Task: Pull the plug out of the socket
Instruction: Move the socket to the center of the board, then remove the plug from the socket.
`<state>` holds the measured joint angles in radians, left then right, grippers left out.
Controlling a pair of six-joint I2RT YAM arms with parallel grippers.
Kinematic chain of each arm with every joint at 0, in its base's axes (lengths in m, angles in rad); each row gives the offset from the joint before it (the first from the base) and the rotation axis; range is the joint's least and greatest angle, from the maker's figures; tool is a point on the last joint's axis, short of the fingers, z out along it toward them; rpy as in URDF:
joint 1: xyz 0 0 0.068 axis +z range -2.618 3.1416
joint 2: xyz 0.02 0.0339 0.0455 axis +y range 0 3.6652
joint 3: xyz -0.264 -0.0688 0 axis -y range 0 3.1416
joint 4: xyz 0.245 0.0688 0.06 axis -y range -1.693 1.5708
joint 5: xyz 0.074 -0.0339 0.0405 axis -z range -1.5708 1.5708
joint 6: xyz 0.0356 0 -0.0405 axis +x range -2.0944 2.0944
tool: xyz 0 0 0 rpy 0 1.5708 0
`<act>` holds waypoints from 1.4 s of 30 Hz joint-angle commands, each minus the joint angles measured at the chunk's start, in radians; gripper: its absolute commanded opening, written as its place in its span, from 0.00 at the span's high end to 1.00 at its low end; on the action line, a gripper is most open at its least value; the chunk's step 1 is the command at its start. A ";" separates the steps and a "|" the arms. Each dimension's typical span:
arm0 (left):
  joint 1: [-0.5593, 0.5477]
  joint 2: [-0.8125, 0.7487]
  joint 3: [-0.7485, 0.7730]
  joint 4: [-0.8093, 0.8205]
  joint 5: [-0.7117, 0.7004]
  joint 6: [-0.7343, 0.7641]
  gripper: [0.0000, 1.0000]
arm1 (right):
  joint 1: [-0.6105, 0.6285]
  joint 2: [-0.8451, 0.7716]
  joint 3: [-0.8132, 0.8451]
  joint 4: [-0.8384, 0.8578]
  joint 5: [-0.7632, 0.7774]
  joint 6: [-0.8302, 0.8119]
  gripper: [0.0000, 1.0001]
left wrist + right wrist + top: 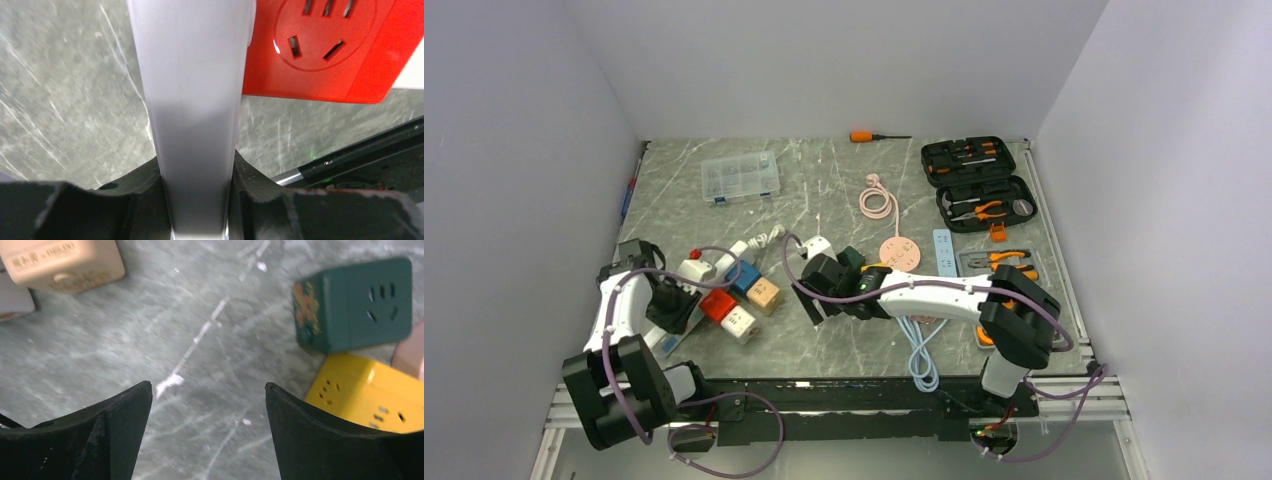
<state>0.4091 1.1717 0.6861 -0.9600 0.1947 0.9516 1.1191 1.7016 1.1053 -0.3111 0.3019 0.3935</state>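
A row of socket cubes lies left of centre: blue [744,278], tan [765,295], red [717,305] and white [741,322]. A white cord lies just beyond the blue cube; I cannot tell what it is plugged into. My left gripper [670,308] is shut on a flat white bar [195,115], next to the red cube [325,45]. My right gripper [817,292] is open and empty above bare table [207,390]. In the right wrist view the tan cube [65,262] is at the upper left.
A green socket cube [357,302] and a yellow one [360,395] lie right of the right jaws. A pink round socket with cord [898,250], a blue cable [921,350], open tool cases [979,180], a clear parts box [740,178] and a screwdriver [869,136] lie further off.
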 commanded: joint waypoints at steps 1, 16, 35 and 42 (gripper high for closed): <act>-0.091 -0.052 0.040 0.083 0.063 -0.137 1.00 | -0.022 -0.104 -0.081 0.012 0.057 0.046 0.16; -0.483 0.175 0.139 0.232 -0.063 -0.393 0.99 | -0.043 -0.288 -0.239 -0.021 0.130 0.103 0.14; -0.488 0.060 0.190 0.138 0.050 -0.416 0.01 | -0.044 -0.225 -0.095 0.102 0.037 -0.038 0.05; -0.251 -0.004 0.317 -0.036 0.197 -0.297 0.01 | -0.042 -0.112 0.033 0.173 -0.083 -0.125 0.07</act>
<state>0.0395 1.2079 0.9276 -0.8810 0.2829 0.5644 1.0782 1.5261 1.0424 -0.2237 0.2996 0.3397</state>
